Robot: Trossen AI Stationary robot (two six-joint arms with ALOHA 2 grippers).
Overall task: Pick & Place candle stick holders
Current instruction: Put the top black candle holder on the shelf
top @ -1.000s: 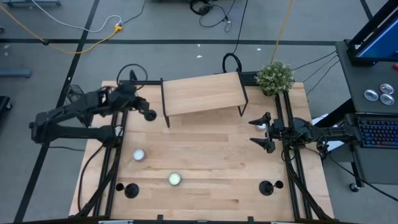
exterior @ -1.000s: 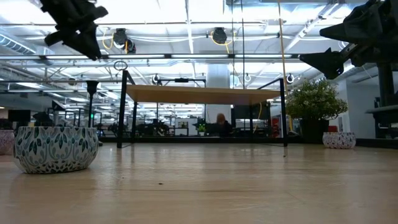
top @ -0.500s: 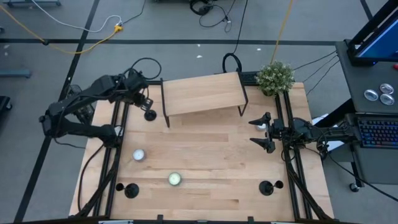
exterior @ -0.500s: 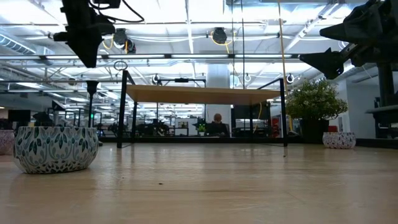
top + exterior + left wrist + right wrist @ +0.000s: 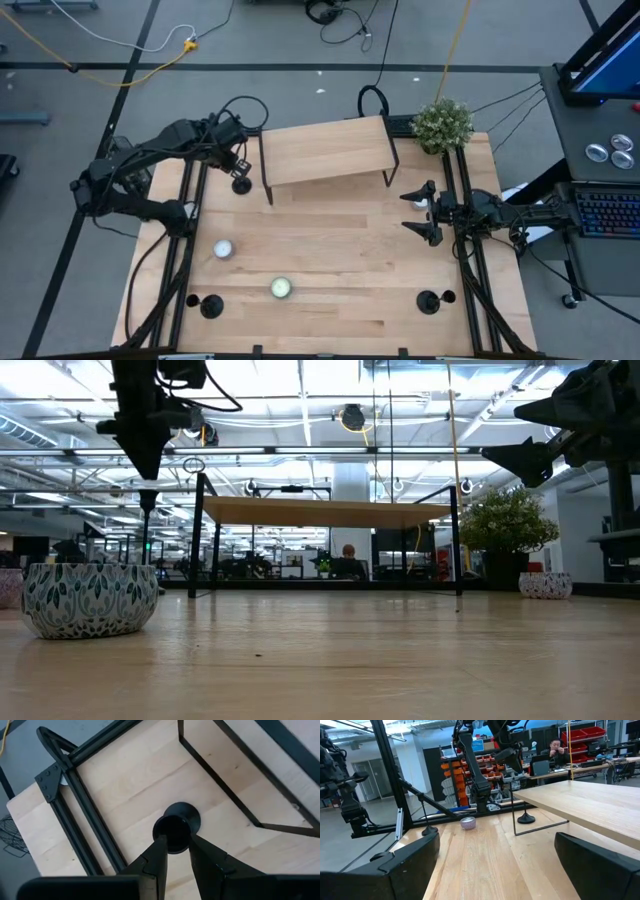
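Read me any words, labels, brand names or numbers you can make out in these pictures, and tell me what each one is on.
No legible text in any view.
Keyboard beside the table: key legends too small to read.
Blue screen in the room behind, right wrist view: too blurred to read.
Candle stick holders, tealight candles, wooden shelf: no markings visible.

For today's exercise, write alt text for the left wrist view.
Seen from above, the left gripper is part open above a black candle stick holder standing on the wooden table, beside a black metal frame and the shelf's leg.
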